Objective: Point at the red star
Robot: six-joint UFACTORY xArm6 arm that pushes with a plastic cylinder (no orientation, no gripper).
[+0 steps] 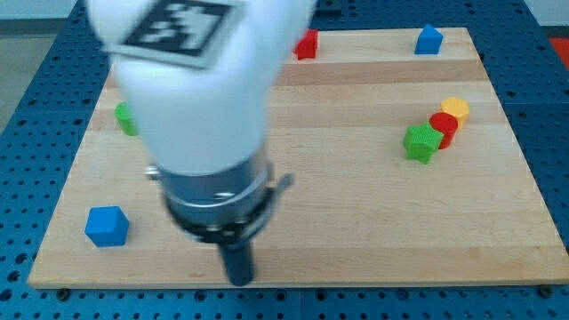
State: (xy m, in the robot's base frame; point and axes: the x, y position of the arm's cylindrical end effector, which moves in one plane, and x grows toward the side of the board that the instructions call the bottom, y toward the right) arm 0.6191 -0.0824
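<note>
A red block [308,44] sits at the board's top edge, partly hidden behind my arm; its shape cannot be made out. A second red block [444,125], rounded, sits at the right between a yellow block [455,108] and a green star-like block [421,143]. My tip [238,281] rests near the board's bottom edge, left of centre, far from both red blocks. A blue cube [108,226] is the nearest block, to the tip's left.
A blue block [428,40] sits at the top right. A green block [126,118] shows at the left, partly hidden by my arm. The large white arm body covers the upper left of the wooden board [356,204].
</note>
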